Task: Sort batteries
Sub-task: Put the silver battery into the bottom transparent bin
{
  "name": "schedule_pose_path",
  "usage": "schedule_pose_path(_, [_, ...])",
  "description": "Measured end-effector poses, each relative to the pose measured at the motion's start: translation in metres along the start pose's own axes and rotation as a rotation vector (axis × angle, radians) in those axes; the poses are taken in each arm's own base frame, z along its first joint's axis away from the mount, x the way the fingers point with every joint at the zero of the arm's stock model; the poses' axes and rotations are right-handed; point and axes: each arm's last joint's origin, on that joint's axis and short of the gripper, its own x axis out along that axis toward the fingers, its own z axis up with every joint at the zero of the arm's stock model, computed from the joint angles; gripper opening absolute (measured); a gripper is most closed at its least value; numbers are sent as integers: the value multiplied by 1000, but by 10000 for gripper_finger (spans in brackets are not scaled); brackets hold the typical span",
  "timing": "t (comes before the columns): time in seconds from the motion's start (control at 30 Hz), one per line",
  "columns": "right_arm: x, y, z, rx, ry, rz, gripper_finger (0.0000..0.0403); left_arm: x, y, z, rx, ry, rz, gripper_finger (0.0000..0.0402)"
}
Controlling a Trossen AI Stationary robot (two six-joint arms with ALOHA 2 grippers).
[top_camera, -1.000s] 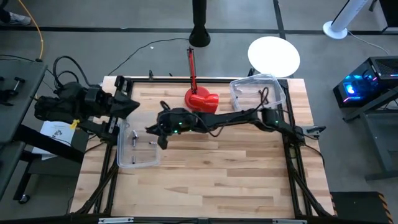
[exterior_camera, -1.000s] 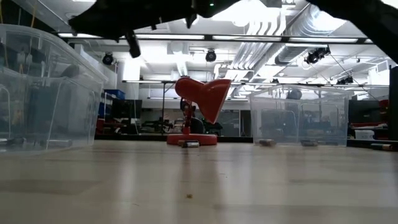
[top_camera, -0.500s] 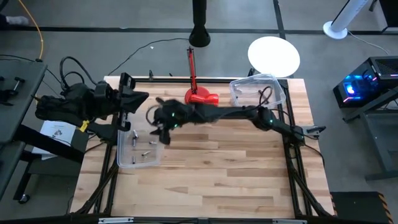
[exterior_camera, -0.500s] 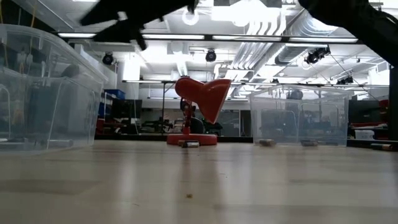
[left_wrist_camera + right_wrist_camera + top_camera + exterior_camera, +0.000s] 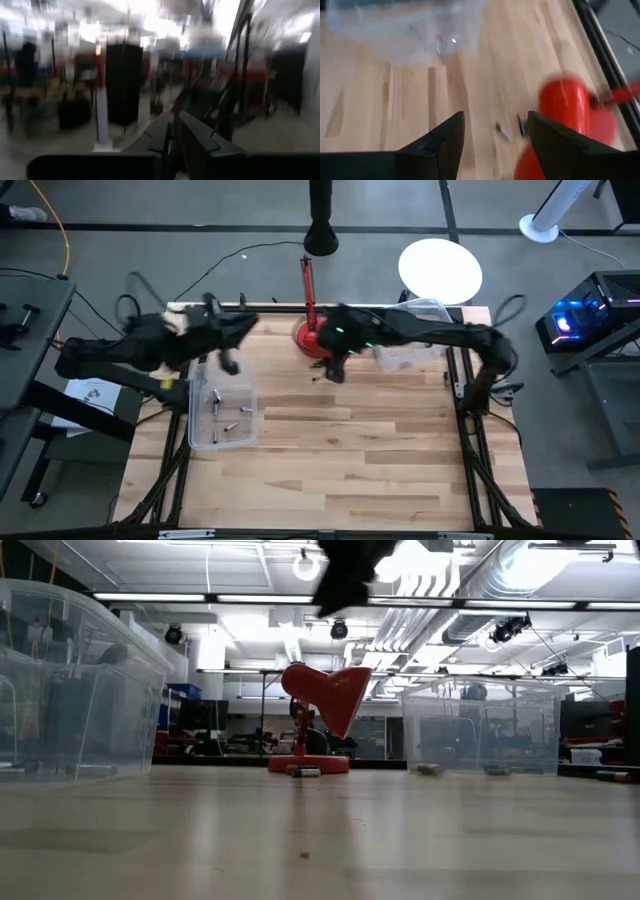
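Two loose batteries lie on the wooden table beside the red desk lamp. My right gripper hovers open above them, touching nothing; in the high view it stands just near of the lamp. The left clear bin holds several batteries on its floor. My left gripper hangs above that bin's far end, its fingers nearly together with nothing between them. The low view shows one battery in front of the lamp.
The right clear bin stands at the far right with a few batteries on its floor; my right arm crosses over it in the high view. A black lamp post and a white disc stand beyond the far edge.
My right gripper has swung from above the left bin toward the table's right and far side, to the red desk lamp. One more battery lies in the left bin than a second ago. My left arm has reached out toward the right, over the bin's far end.
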Motion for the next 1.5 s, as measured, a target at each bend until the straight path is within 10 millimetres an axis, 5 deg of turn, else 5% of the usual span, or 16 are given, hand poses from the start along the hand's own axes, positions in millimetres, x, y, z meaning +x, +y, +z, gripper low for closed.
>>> schedule_pose_path(0.33, [-85,27,-86,361,-169,-213,210,70,1,-107,-88,589,-213,118])
schedule_pose_path(0.57, [-118,40,-103,449,-275,-303,210,93,-37,-190,-40,911,-282,159])
schedule_pose_path(0.8, [-122,40,-104,462,-290,-311,210,115,-30,-263,-48,1049,-93,166])
schedule_pose_path(1.03, [-122,40,-104,463,-290,-311,210,120,-5,-308,-59,1173,24,166])
schedule_pose_path(1.37, [-122,40,-104,504,-297,-301,210,138,5,-335,7,1207,39,163])
schedule_pose_path(1.5, [-122,41,-104,507,-299,-292,210,138,5,-342,1,1216,29,113])
